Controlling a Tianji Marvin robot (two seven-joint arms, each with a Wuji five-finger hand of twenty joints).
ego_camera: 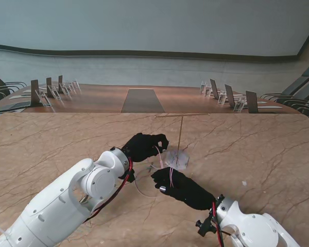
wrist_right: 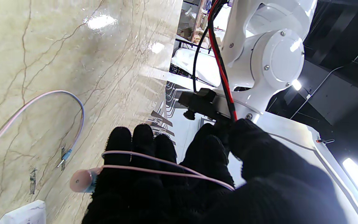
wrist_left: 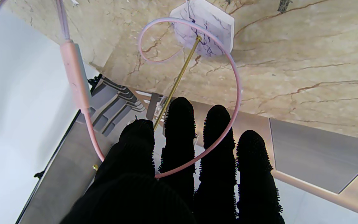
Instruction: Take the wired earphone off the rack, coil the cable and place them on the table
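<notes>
A meeting room with a long dark conference table and chairs lies beyond the marble-veined bench [ego_camera: 257, 149]. Both black-gloved hands meet near the bench's middle, just nearer to me than the rack [ego_camera: 179, 135], a thin brass T-stand rising upright from a white marble base. The left hand [ego_camera: 143, 145] reaches in from the left, its fingers [wrist_left: 179, 124] extended side by side with the pink cable [wrist_left: 236, 93] looped across them and pinched at the thumb; the inline remote [wrist_left: 75, 74] hangs from the cable beside it. The right hand [ego_camera: 184, 186] points left, past the near side of the rack, fingers curled over two cable strands, the inline remote jutting out beside them. The cable's plug [wrist_right: 65, 155] end curves over the bench, resting there
</notes>
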